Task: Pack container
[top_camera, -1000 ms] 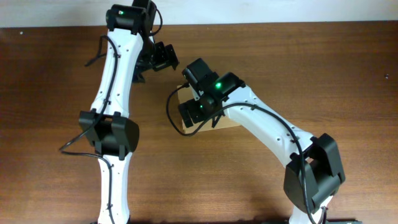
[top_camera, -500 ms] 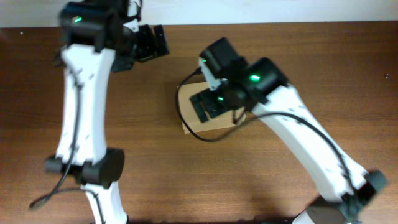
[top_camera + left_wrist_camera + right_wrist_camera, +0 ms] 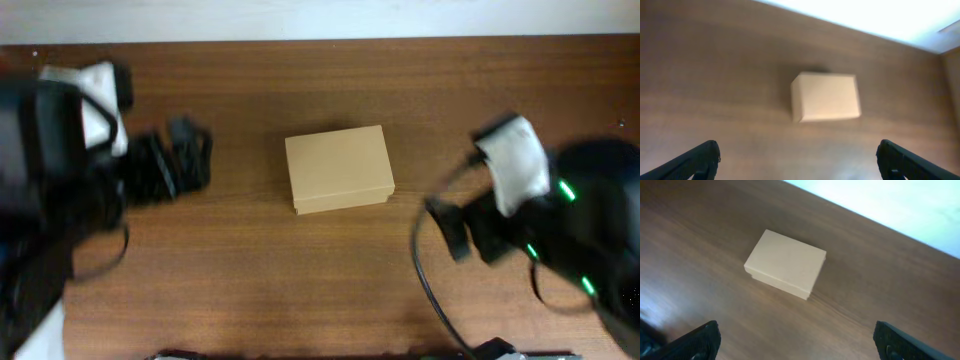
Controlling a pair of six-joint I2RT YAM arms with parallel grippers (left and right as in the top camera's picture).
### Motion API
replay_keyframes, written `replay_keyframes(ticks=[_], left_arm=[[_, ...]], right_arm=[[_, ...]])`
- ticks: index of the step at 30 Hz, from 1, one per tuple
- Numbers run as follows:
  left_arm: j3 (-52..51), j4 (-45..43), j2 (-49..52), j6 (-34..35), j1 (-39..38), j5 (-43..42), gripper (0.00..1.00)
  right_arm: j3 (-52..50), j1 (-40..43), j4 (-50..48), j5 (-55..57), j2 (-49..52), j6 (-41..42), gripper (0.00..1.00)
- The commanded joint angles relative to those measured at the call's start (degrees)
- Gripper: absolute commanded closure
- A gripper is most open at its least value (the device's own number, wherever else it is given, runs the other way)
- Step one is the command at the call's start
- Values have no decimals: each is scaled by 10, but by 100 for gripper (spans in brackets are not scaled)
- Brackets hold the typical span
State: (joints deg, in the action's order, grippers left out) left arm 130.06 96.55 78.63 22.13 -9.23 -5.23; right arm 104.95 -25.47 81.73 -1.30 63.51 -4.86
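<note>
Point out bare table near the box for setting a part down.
Bare wood lies all round the container: widest on the table between it and the near edge, a narrower strip toward the far edge. The flanks are tighter: the left gripper and right gripper hang there, both open.

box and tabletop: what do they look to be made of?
The container: probably cardboard. It is plain tan, matte and unprinted, with crisp folded edges and a lid seam along its side in the right wrist view. The table: brown streaked wood grain with a faint sheen. It may be solid wood, veneer or laminate; the look does not settle which.
</note>
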Motion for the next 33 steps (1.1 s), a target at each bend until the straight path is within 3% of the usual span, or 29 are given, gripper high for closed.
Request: replay_keyframes(ticks=[1,10,18,25,33], left_arm=[[-113,-11,-73,10,1,38,0],[-377,-131,-342,11,1,40,0],[-534,-156,-533,11,1,40,0],[-596,-160,-625,12,1,40,0],[-597,-171,-632,23,1,40,0]], right_arm=[[-66,5,-1,5,-57,-24,1],[-266,5,-77,1,-276,-22,1],[-388,5,-123,1,-420,-22,1],[-417,5,-122,1,-452,-22,1],[-417,5,-121,1,-452,-22,1]])
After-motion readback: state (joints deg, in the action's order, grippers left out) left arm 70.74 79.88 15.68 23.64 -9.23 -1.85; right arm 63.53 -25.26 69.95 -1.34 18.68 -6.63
